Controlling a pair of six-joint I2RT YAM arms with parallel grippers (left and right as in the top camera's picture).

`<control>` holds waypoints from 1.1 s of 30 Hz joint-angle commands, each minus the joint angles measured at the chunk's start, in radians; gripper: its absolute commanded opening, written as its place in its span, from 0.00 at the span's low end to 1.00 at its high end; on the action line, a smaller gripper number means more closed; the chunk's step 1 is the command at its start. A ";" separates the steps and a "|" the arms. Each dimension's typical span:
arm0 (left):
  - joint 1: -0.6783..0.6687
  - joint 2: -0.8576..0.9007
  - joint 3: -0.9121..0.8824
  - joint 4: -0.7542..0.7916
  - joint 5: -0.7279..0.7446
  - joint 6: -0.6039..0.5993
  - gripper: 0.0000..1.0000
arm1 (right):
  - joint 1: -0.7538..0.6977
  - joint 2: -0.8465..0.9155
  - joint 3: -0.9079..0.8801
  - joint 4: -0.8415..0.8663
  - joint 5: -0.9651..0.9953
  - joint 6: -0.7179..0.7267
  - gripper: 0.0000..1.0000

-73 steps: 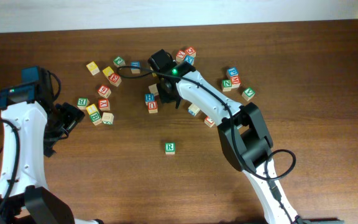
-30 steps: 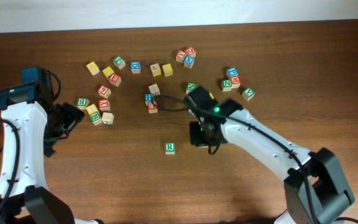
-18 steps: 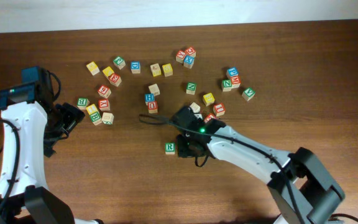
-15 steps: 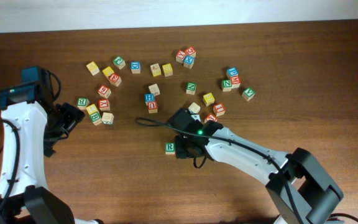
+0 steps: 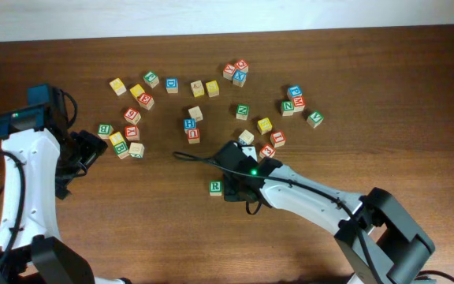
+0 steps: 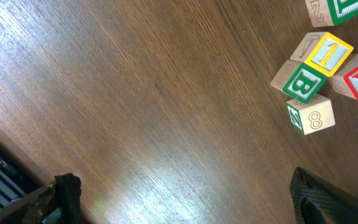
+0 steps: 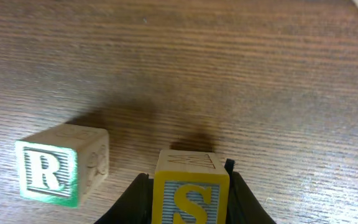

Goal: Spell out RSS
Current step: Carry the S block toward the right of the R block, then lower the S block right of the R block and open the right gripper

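The right gripper (image 7: 187,200), closed tight on the S block (image 7: 191,186), holds it at the wrist view's bottom centre; the R block (image 7: 61,165) lies just beside it at lower left, a gap between them.

Overhead straight down, wrist views near table (image 6: 135,93), R block (image 7: 45,171) shared with right

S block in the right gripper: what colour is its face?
The S block is yellow-lettered and yellow-bordered on blue stripes; clearest in the right wrist view.
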 commanded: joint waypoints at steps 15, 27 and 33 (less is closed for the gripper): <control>0.003 0.005 -0.005 0.001 -0.004 0.008 0.99 | 0.045 0.026 -0.009 0.027 0.039 0.019 0.32; 0.003 0.005 -0.005 0.001 -0.004 0.008 0.99 | 0.043 0.048 -0.009 0.056 0.028 0.019 0.29; 0.003 0.005 -0.005 0.001 -0.004 0.008 0.99 | 0.044 0.048 -0.009 0.057 0.027 0.019 0.29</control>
